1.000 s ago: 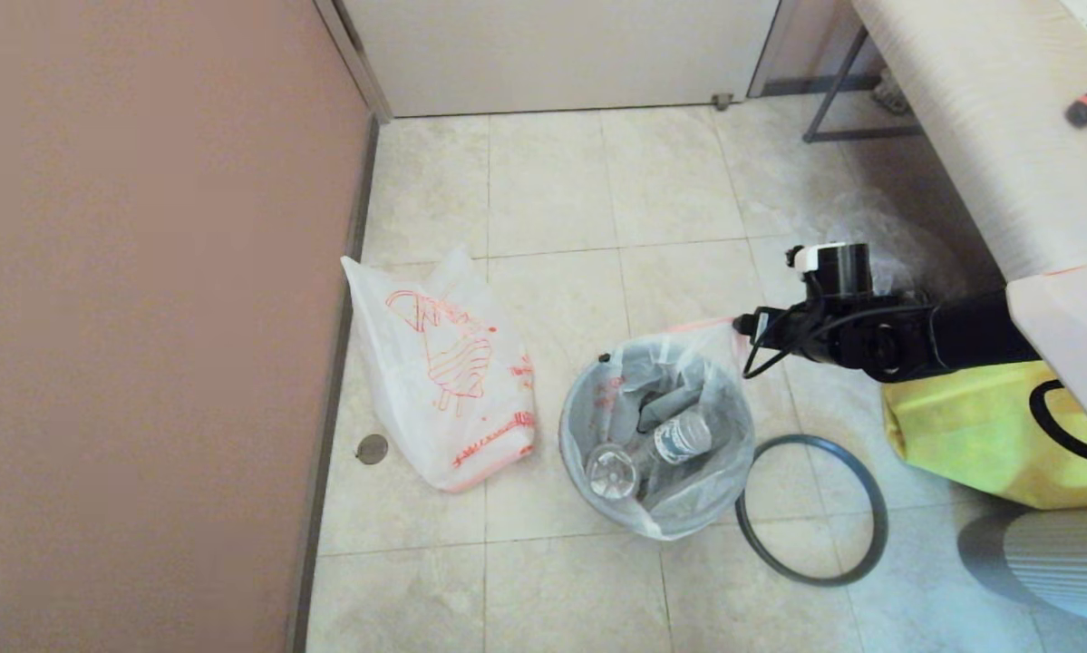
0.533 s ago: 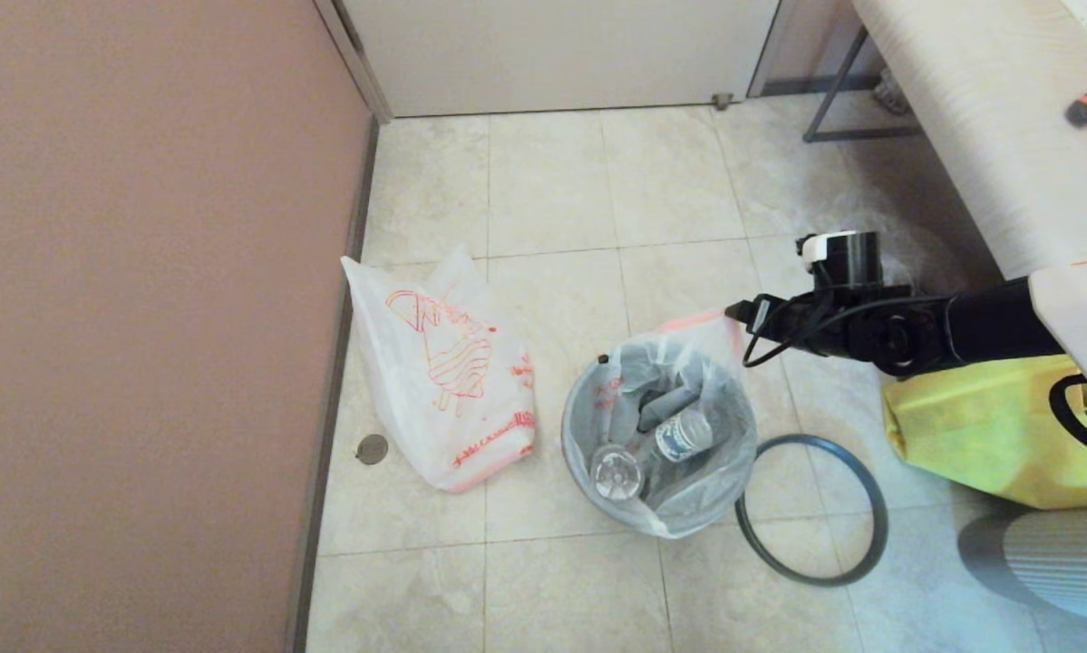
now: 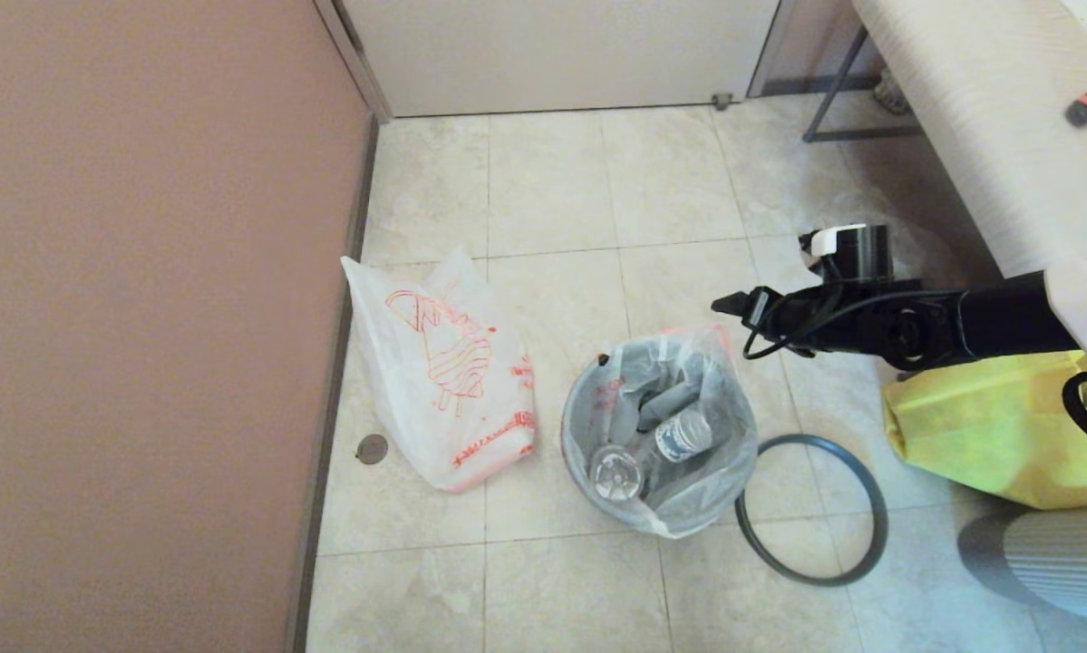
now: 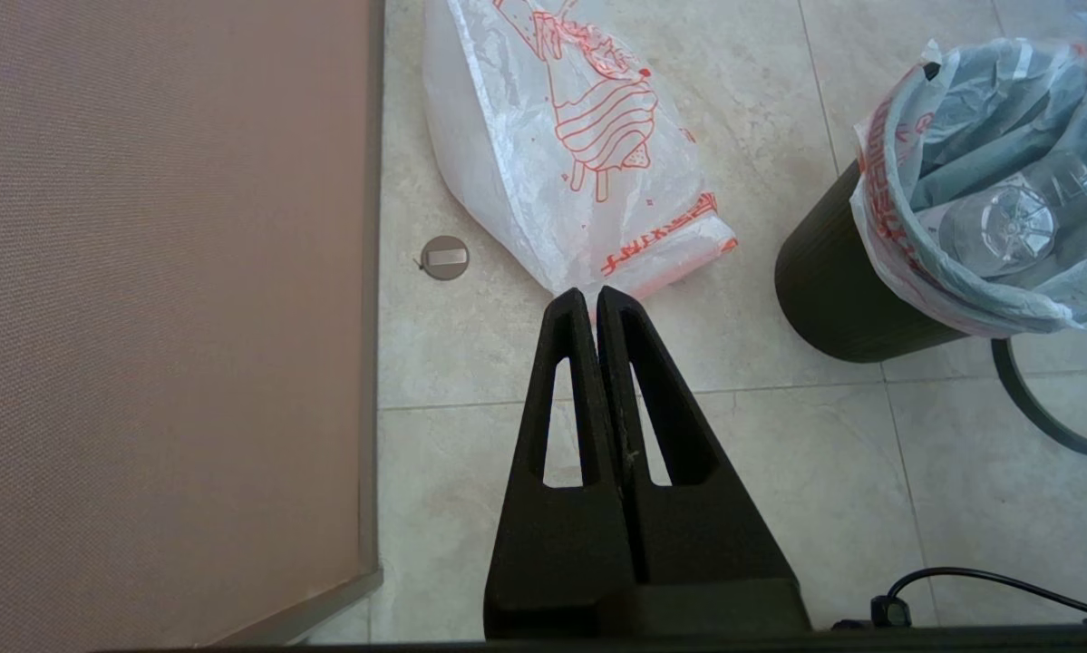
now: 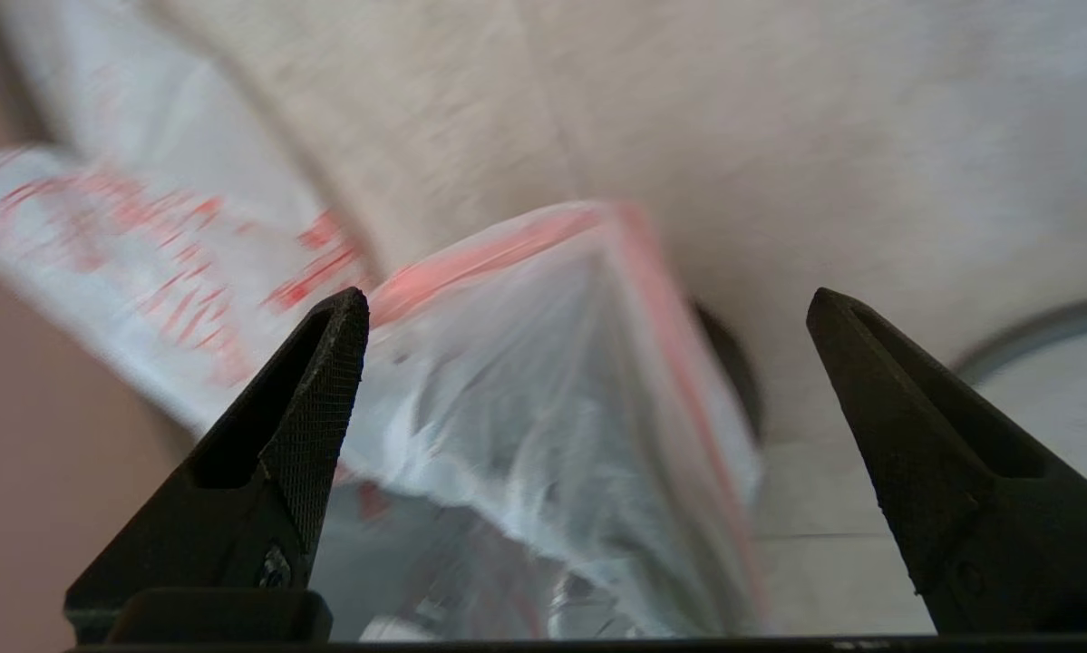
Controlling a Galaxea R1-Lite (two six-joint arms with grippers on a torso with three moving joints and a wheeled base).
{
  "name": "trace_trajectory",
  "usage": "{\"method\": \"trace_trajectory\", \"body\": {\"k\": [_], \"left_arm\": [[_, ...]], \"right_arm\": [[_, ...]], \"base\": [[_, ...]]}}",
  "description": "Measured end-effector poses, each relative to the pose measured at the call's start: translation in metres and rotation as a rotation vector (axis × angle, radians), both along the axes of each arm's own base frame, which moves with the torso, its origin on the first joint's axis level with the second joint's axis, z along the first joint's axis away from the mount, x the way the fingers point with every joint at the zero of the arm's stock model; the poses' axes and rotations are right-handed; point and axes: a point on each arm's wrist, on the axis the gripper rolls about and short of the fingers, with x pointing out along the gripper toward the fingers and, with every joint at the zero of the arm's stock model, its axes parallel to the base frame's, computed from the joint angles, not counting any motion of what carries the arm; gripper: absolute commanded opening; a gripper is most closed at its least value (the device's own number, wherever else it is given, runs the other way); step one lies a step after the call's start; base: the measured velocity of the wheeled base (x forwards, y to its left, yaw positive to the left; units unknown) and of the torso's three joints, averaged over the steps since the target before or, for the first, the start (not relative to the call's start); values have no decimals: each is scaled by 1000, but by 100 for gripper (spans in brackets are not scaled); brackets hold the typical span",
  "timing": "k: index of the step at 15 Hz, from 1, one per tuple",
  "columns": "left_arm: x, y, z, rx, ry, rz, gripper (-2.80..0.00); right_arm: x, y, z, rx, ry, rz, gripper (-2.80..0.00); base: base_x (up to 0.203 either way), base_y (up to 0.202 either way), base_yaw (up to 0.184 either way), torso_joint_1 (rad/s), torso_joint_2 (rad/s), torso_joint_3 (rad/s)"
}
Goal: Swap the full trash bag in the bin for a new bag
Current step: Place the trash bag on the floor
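On the tiled floor, the right claw (image 3: 724, 305), spread wide, hovers by the full trash bag (image 3: 661, 435)'s raised edge in the bin (image 4: 833, 299); next, it should close on it.

Beige tiled floor (image 3: 552, 199) below me carries the black bin (image 4: 833, 299), lined with its full trash bag (image 3: 679, 517). The new bag (image 3: 443, 381) lies near the wall, a dark grey hoop rim (image 3: 812, 508) lies flat just beside the bin, and a yellow tote (image 3: 987, 435) sits further right.
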Motion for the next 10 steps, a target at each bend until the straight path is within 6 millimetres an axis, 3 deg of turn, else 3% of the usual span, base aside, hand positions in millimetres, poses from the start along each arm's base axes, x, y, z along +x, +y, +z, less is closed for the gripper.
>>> {"method": "trace_trajectory", "body": {"k": [5, 10], "left_arm": [[0, 0, 0, 0, 0, -1, -280], [0, 0, 0, 0, 1, 0, -280]], "right_arm": [[25, -24, -9, 107, -21, 230, 0], [52, -59, -24, 70, -113, 423, 0]], "base": [[0, 0, 0, 0, 0, 0], [0, 0, 0, 0, 0, 0]]}}
